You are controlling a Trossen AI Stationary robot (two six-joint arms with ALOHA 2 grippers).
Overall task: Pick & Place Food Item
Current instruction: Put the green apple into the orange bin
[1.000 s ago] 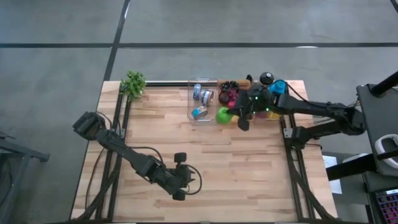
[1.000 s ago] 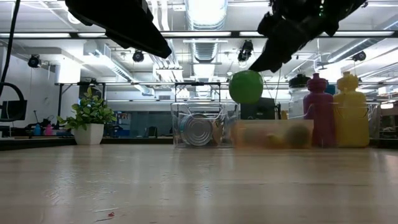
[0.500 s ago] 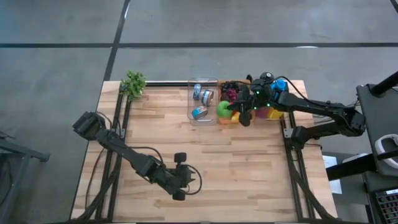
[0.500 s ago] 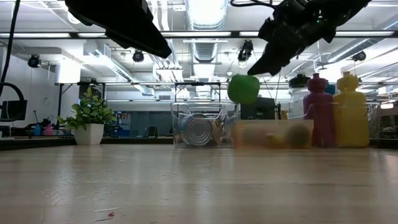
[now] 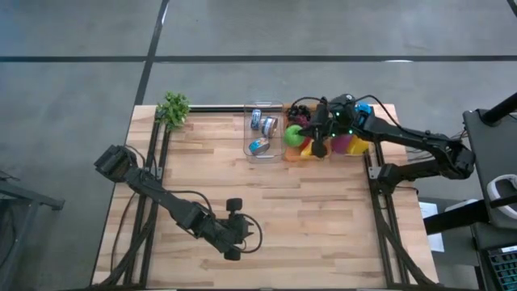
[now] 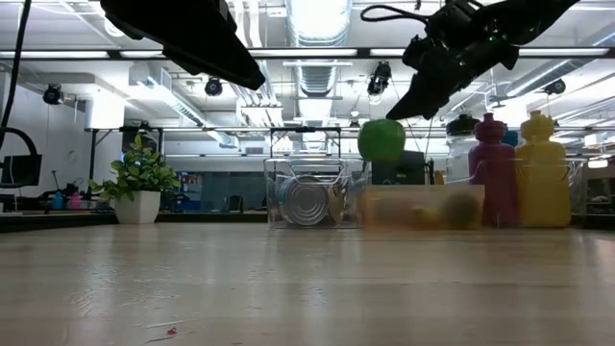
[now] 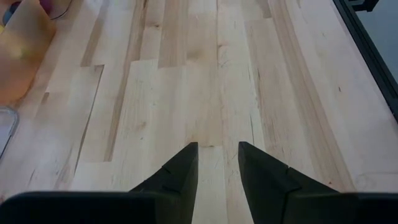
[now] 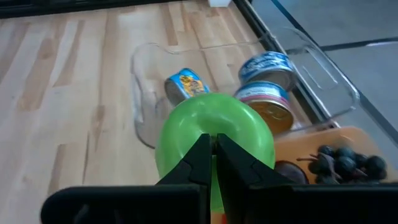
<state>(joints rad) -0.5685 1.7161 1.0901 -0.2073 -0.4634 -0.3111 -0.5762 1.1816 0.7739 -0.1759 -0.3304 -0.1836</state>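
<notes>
1. Left wrist view: the left gripper (image 7: 217, 163) is seen low over bare wooden table (image 7: 186, 81) near the front edge, its two dark fingers parted by a narrow gap with nothing between them.
2. From above, the left gripper (image 5: 233, 230) is placed well apart from all the objects, which are gathered along the far edge of the table (image 5: 202, 170).
3. Farther back, the right gripper (image 5: 309, 137) is found at the far side, its fingers pressed together on a green apple (image 5: 293, 134).
4. In the right wrist view, the fingers (image 8: 202, 158) are closed against the front of the green apple (image 8: 214, 134), which bulges round behind them.
5. In the low view, the green apple (image 6: 381, 139) is held in the air, clear of the tabletop, above an orange tray (image 6: 423, 205) of fruit.
6. Beside the tray, a clear bin (image 5: 264, 129) holding tins (image 8: 267, 71) is seen.
7. At the tray's far end, dark grapes (image 8: 345, 163) are visible.
8. At the far left corner, a small potted plant (image 5: 173, 107) is set.
</notes>
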